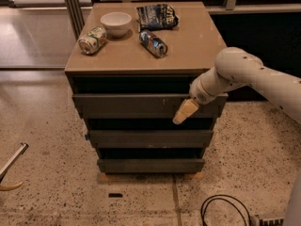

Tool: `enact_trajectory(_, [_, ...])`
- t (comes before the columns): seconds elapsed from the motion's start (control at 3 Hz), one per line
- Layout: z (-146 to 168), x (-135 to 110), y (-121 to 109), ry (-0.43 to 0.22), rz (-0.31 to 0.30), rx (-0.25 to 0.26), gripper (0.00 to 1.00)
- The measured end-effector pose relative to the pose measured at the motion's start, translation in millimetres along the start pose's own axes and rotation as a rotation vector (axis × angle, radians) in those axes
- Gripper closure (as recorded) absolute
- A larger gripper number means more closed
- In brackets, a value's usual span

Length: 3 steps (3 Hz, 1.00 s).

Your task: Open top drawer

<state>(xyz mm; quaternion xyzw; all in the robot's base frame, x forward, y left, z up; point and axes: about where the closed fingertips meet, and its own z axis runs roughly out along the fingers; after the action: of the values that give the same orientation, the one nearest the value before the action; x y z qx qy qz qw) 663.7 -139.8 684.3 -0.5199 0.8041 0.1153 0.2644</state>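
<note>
The top drawer is the widest dark grey-brown front, just under the tan cabinet top, with small pale scratches right of centre. It appears closed or nearly so, with a dark gap above it. My gripper, with tan fingertips, hangs from the white arm at the right part of that drawer front, right against or just in front of it. Two narrower drawer fronts sit below.
On the cabinet top lie a white bowl, a tipped can, a second can and a chip bag. A black cable loops on the speckled floor at bottom right. A tool lies at the left edge.
</note>
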Motion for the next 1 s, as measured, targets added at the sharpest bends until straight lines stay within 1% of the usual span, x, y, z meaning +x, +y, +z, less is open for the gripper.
enact_trajectory(0.33, [19.7, 5.0, -10.7, 0.016, 0.018, -0.035, 0.00])
enact_trajectory(0.67, [28.9, 14.3, -15.4, 0.031, 0.034, -0.062, 0.18])
enact_trajectory(1.0, [25.4, 12.4, -16.2, 0.032, 0.036, -0.064, 0.42])
